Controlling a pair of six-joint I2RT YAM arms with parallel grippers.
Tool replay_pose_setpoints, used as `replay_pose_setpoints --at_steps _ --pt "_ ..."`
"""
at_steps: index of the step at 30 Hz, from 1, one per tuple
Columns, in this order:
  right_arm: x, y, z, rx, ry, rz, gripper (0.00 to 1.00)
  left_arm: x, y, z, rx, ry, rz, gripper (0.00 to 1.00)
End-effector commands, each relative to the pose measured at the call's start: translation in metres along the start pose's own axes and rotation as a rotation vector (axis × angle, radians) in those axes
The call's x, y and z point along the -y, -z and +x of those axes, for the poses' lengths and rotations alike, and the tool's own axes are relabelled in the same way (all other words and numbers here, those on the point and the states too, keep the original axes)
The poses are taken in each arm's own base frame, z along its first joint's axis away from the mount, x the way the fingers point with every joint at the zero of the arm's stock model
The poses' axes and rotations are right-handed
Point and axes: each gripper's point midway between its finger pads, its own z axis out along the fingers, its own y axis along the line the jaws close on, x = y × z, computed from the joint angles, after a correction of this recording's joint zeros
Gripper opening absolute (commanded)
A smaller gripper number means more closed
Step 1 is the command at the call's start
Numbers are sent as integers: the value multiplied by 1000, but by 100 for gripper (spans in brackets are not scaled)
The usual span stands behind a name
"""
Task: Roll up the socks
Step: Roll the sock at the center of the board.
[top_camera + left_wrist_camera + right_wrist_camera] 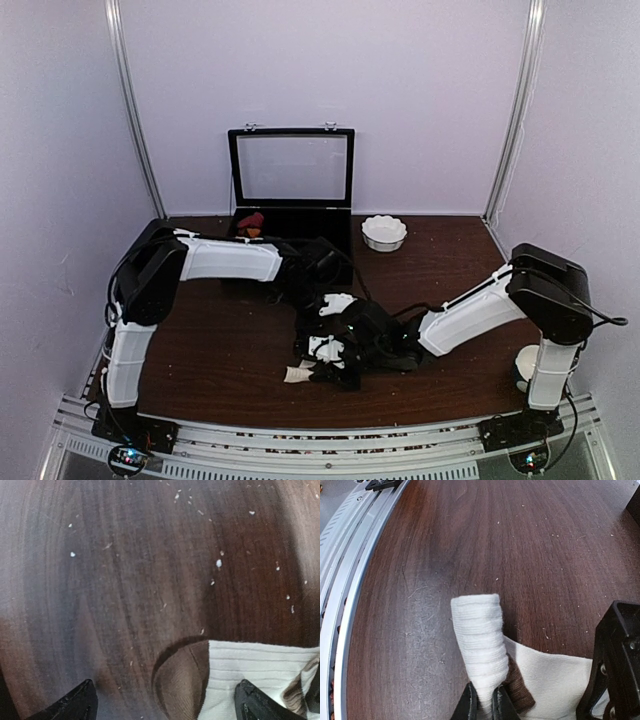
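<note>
Top view first: our left claw [318, 292] and right claw [328, 374] meet over the middle of the table [200, 350]. The arms cover so much here that we cannot read either set of jaws. Just past the right claw's tip the end of a cream sock [298, 374] pokes out. Well beyond the left claw stands a black case [290, 215] with its lid up and a dark red bundle [250, 221] inside. A white bowl [384, 233] sits beside the case.

Over to the left wrist: the left claw [162, 705] is spread wide and holds nothing, with a fingertip [75, 704] in each lower corner. Between them, nearer the right-hand finger, lies a brown-tipped sock [182, 680], its white ribbing running under that finger. We cannot tell if they touch. Ahead of the claw there's lint-flecked wood.

Now the right wrist: the right claw [485, 702] is pinched tight on the cream sock [477, 635]. A ribbed fold of it stands straight out from the fingertips [469, 700]. Just right of the fingers the brown patch [517, 685] peeks out, and white fabric spreads further right. Off to the claw's left runs a metal rail [350, 580].
</note>
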Motion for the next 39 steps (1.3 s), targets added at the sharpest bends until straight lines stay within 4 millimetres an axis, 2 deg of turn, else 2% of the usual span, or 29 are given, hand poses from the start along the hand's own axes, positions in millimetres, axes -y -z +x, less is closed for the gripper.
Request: replay_pose_setpoints --at_steps 1,7,10,16,20,23,26,28,30,32,34,35,39 --pt "-10 -5 74 -246 -66 -44 0 -26 -5 31 -140 -46 -159 98" --pt "4 2 60 -206 -93 -17 0 -39 7 72 -223 0 -219 98" --pt "4 3 61 -209 -118 -26 0 -39 14 85 -232 20 -228 98" --pt "-4 -1 69 -244 -235 -96 0 -35 14 84 -214 40 -223 98" --pt "-15 -8 93 -331 -357 -168 0 -45 26 70 -161 76 -249 98" --pt "-22 -9 110 -386 -443 -207 0 -61 50 61 -87 150 -276 98" --pt "-20 -5 119 -370 -534 -211 0 -83 87 57 -17 222 -336 98" --pt "-21 -1 128 -377 -580 -214 0 -100 118 60 23 272 -424 98" --pt "-20 0 134 -385 -608 -219 0 -115 160 61 64 299 -551 98" --pt "-19 0 137 -395 -638 -228 0 -122 189 61 98 315 -622 98" --pt "-16 -1 141 -407 -669 -233 0 -135 214 73 101 413 -719 98" --pt "-15 -1 141 -411 -676 -236 0 -140 219 83 84 447 -746 98" --pt "-12 0 145 -409 -697 -237 0 -118 202 102 36 434 -496 98"
